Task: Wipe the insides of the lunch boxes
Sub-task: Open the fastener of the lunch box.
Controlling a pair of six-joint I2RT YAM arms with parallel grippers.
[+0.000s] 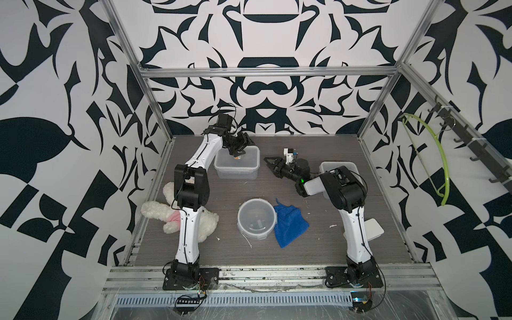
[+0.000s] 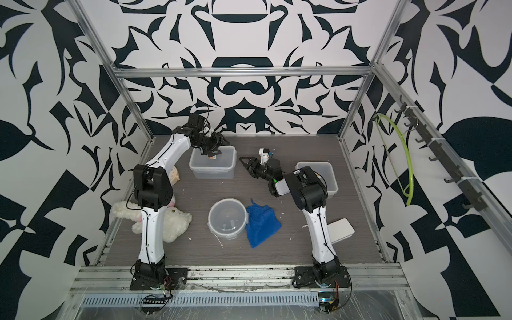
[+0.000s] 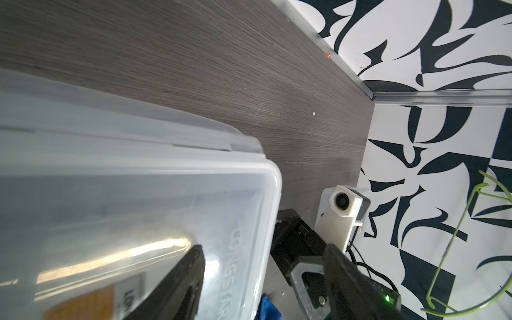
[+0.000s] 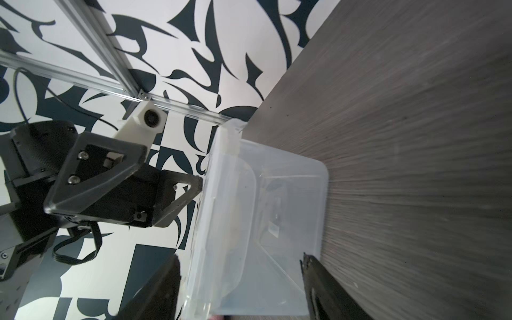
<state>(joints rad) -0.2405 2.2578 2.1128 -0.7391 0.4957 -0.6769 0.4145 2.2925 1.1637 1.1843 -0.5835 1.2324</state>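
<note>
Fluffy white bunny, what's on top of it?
The left arm crosses above the bunny, hiding its middle. Fluffy white parts show on either side, with a pink patch.

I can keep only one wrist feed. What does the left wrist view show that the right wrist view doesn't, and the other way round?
Only the left wrist view: the orange sticker and raised lettering on the rectangular lunch box lid, the green hanger, the right arm's camera.
Only the right wrist view: that box's clear side wall, the left arm's camera.
Both: the rectangular lunch box, the wooden table, the patterned wall, frame rails.
</note>
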